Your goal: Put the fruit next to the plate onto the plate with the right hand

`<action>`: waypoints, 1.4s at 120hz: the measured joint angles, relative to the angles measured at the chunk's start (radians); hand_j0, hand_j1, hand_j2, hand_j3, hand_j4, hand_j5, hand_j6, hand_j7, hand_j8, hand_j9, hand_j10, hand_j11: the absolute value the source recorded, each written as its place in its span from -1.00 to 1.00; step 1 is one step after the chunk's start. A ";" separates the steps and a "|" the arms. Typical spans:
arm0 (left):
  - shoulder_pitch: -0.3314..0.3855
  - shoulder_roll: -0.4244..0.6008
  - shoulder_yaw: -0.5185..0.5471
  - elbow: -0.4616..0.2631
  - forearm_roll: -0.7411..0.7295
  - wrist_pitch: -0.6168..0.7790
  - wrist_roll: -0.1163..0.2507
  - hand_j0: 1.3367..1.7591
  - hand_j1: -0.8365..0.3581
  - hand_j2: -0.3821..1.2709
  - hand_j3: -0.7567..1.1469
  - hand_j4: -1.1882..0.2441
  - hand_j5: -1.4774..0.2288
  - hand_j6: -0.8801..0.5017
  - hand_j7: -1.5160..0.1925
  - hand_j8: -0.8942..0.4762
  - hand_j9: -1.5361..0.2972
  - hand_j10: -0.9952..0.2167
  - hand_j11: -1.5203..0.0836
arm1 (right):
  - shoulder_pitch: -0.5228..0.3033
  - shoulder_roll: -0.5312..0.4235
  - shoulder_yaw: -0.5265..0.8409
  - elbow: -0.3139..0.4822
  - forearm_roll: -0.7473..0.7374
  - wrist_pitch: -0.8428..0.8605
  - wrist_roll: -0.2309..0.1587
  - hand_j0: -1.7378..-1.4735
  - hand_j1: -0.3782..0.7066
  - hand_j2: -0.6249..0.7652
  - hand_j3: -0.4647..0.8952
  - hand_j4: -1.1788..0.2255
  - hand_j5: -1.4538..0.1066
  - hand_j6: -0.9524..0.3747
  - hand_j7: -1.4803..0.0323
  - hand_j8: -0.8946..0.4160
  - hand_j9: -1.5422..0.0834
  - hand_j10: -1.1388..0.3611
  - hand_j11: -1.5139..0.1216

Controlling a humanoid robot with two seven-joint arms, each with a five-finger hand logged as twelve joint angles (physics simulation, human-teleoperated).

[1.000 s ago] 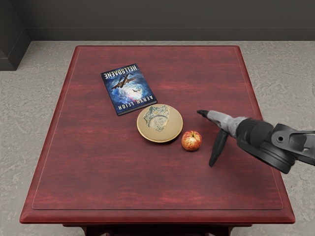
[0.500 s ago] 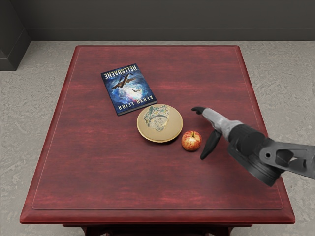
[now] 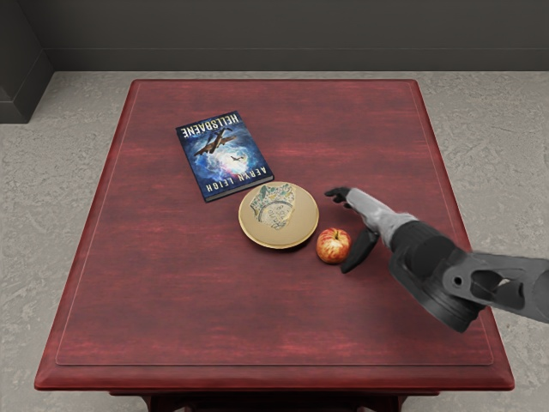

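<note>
Apple point(image 3: 334, 245): red-yellow, stem up, on table point(image 3: 171, 283) just right of plate point(image 3: 256, 225), not on it. Right hand point(image 3: 369, 220) beside apple, fingers point(image 3: 353, 201) spread, gripping nothing. Dark thumb close to fruit, contact unclear. Arm cut off at right edge. Book point(image 3: 224, 154) behind plate. Plate's ctr pattern hard to read.

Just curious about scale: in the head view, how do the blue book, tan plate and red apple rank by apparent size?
Largest, the blue paperback book; next, the round tan plate; smallest, the red apple.
</note>
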 joint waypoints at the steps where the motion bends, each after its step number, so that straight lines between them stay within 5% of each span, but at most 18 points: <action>1: 0.000 0.000 0.000 0.000 0.000 0.000 0.000 0.52 0.98 -0.54 -0.21 0.66 0.73 0.27 0.77 0.30 0.68 0.64 0.90 | -0.001 -0.001 0.000 0.000 -0.001 0.000 0.000 -0.40 -0.56 -0.15 -0.32 0.43 0.57 0.17 0.66 0.09 0.62 0.28 0.57; 15: 0.000 0.000 0.000 0.000 0.000 0.000 0.000 0.52 0.98 -0.54 -0.20 0.66 0.73 0.27 0.77 0.30 0.68 0.64 0.90 | -0.023 -0.010 -0.003 0.003 -0.016 0.002 0.004 -0.40 -0.53 -0.15 -0.32 0.41 0.55 0.15 0.63 0.08 0.59 0.27 0.62; 31: 0.002 0.000 0.000 0.000 0.000 0.000 0.000 0.52 0.98 -0.54 -0.20 0.66 0.73 0.27 0.77 0.30 0.68 0.64 0.90 | -0.041 -0.011 -0.003 0.015 -0.035 0.000 0.004 -0.40 -0.45 -0.16 -0.32 0.34 0.50 0.09 0.57 0.07 0.62 0.65 0.13; 53: 0.014 0.000 0.000 0.000 0.000 0.000 0.000 0.52 0.98 -0.54 -0.20 0.66 0.73 0.27 0.77 0.30 0.68 0.64 0.90 | -0.052 -0.011 -0.003 0.031 -0.038 -0.003 0.001 -0.40 -0.34 -0.20 -0.30 0.26 0.42 0.01 0.48 0.21 0.60 0.74 0.29; 56: 0.014 0.000 0.000 0.000 0.000 0.000 0.000 0.52 0.98 -0.54 -0.21 0.66 0.73 0.27 0.77 0.30 0.68 0.64 0.90 | -0.051 -0.012 -0.001 0.032 -0.037 -0.002 0.001 -0.40 -0.33 -0.19 -0.32 0.25 0.41 0.01 0.47 0.18 0.64 0.74 0.12; 100: 0.014 0.000 0.000 0.000 0.000 0.000 0.000 0.52 0.98 -0.54 -0.21 0.66 0.73 0.27 0.77 0.30 0.68 0.64 0.90 | -0.039 -0.030 0.013 0.042 -0.032 0.009 0.000 -0.40 -0.19 -0.20 -0.32 0.19 0.30 -0.08 0.37 -0.12 0.38 0.16 0.26; 168: 0.015 0.000 -0.001 0.000 0.000 0.000 0.000 0.52 0.98 -0.54 -0.21 0.66 0.73 0.27 0.77 0.30 0.68 0.64 0.90 | -0.013 -0.002 0.017 0.042 -0.020 0.032 0.000 -0.40 -0.04 -0.22 -0.32 0.10 0.19 -0.17 0.27 -0.25 0.25 -0.01 0.21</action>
